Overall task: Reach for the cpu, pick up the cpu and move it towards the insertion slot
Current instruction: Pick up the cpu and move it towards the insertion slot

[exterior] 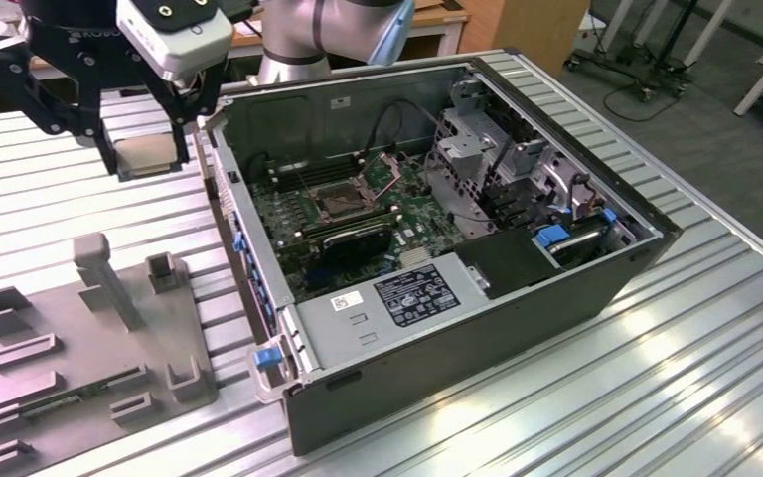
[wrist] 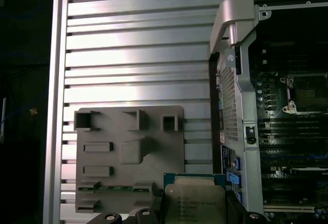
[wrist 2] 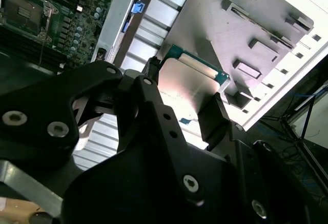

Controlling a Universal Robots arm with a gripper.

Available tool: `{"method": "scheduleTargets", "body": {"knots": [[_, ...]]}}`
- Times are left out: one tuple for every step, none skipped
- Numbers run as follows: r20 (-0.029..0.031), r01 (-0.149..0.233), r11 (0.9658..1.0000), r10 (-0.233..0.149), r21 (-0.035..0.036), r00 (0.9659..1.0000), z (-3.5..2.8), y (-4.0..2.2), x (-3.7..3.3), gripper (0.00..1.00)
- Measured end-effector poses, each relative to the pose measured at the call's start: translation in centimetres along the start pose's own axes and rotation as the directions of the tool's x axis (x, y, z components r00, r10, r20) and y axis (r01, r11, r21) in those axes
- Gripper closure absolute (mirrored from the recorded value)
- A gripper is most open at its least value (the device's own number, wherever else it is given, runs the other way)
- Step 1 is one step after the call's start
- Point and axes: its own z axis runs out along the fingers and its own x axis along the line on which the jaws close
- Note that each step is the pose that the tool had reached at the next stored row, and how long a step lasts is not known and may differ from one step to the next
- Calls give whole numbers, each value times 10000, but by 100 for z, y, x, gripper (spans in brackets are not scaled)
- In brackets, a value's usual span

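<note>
Exterior view: gripper [exterior: 147, 147] high, far left, jaws clamping cpu [exterior: 151, 161]; case wall [exterior: 228, 199] between it and insertion slot [exterior: 337, 202].

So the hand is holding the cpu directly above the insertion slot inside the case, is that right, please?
Not quite. The hand does hold the cpu, but outside the case, over the slatted table on the exterior view's left of the case. The insertion slot lies off to the side, inside the case. The exterior view shows this.
</note>
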Motion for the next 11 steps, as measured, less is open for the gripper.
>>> {"method": "scheduleTargets", "body": {"knots": [[0, 0, 10000, 0, 0, 10000, 0, 0, -7, 46], [0, 0, 10000, 0, -1, 10000, 1, 0, -14, 46], [0, -1, 10000, 1, -1, 10000, 1, 1, -22, 46], [0, 0, 10000, 0, 0, 10000, 2, 1, -29, 46], [0, 0, 10000, 0, -1, 10000, 2, 1, -37, 46], [0, 0, 10000, 0, 0, 10000, 2, 1, -47, 46], [0, 0, 10000, 0, 0, 10000, 2, 2, -58, 46], [0, 0, 10000, 0, 0, 10000, 2, 2, -69, 46], [0, 0, 10000, 0, 0, 10000, 2, 2, -81, 46], [0, 0, 10000, 0, 0, 10000, 2, 3, -91, 46], [-1, 0, 10000, 0, 0, 10000, 2, 3, -101, 46]]}}
